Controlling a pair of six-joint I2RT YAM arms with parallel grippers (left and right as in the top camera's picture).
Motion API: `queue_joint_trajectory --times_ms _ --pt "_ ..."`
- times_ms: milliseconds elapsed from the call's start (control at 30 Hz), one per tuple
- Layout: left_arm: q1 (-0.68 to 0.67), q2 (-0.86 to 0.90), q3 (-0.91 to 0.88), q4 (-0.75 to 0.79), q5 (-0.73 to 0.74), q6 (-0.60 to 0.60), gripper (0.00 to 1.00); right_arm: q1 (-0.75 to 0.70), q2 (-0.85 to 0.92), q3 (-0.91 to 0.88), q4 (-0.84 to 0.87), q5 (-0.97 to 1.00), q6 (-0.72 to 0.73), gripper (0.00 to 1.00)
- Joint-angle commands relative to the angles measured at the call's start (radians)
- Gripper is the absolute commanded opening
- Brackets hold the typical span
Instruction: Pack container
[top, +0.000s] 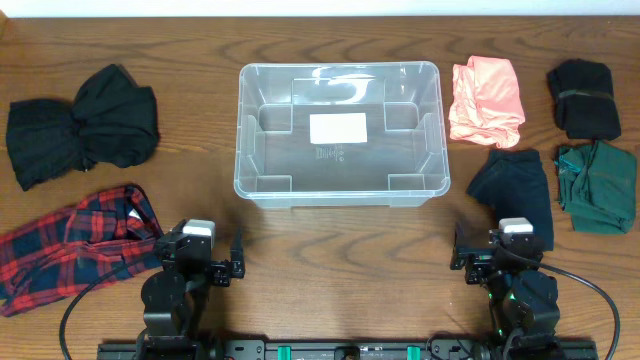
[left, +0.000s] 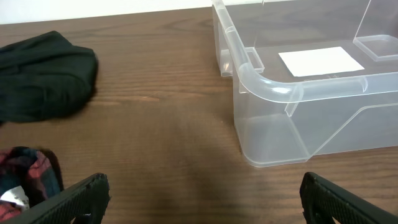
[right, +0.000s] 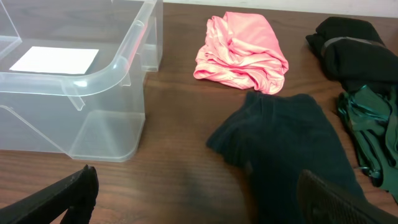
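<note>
Wood-grain table, 2 arms at near edge. Left gripper (left: 199, 196), right gripper (right: 199, 199): jaws wide apart, both empty. Plaid shirt (top: 70, 240) beside left; navy garment (top: 512, 190) just ahead of right. Container (top: 338, 192) centre-table, holding nothing. Judged step: 1st pick not begun. Next move needs descent onto bunched fabric, firm pinch.

The left gripper (left: 202, 186) hangs low by the near edge of the table (top: 340, 250) toward its left corner, the right gripper (right: 196, 180) toward its right corner, both jaws spread wide, holding nothing.
</note>
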Motion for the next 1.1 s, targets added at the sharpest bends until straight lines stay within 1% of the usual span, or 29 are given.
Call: queue_joint_trajectory --times_ms 0,167,267,333,400,500,567,667,733,767,833,967,1067 --pt "-0.003 -0.006 -0.02 0.001 -0.011 0.006 0.98 -0.008 -0.002 -0.003 -0.001 0.002 0.003 0.99" --pt "-0.003 -0.006 -0.02 0.005 -0.021 0.014 0.98 -0.008 -0.002 -0.003 -0.001 0.002 0.003 0.99" --pt "-0.003 -0.006 -0.02 0.019 -0.109 0.113 0.98 -0.008 -0.002 -0.003 -0.001 0.002 0.003 0.99" --pt "-0.003 -0.006 -0.02 0.018 -0.096 0.108 0.98 -0.008 -0.002 -0.003 -0.001 0.002 0.003 0.99" --pt "-0.003 -0.006 -0.02 0.001 -0.045 0.049 0.98 -0.008 -0.002 -0.003 -0.001 0.002 0.003 0.99" --pt "-0.003 -0.006 -0.02 0.01 0.024 -0.081 0.98 -0.008 -0.002 -0.003 -0.001 0.002 0.003 0.99" --pt "-0.003 -0.006 -0.02 0.061 0.076 -0.15 0.98 -0.008 -0.002 -0.003 -0.001 0.002 0.003 0.99" --pt "-0.003 -0.006 -0.02 0.172 0.163 -0.171 0.98 -0.008 -0.002 -0.003 -0.001 0.002 0.003 0.99" --pt "-0.003 -0.006 -0.016 0.258 0.188 -0.245 0.98 -0.008 -0.002 -0.003 -0.001 0.002 0.003 0.99" --pt "-0.003 -0.006 -0.01 0.291 0.187 -0.289 0.98 -0.008 -0.002 -0.003 0.0 0.002 0.003 0.99" --pt "-0.002 -0.005 0.019 0.306 0.176 -0.33 0.98 -0.008 -0.002 -0.003 -0.001 0.002 0.003 0.99" --pt "-0.002 0.06 0.134 0.248 0.107 -0.34 0.98 -0.008 -0.002 -0.003 -0.001 0.002 0.003 0.99" --pt "-0.002 0.193 0.276 0.175 0.019 -0.338 0.98 -0.008 -0.002 -0.003 -0.001 0.002 0.003 0.99"
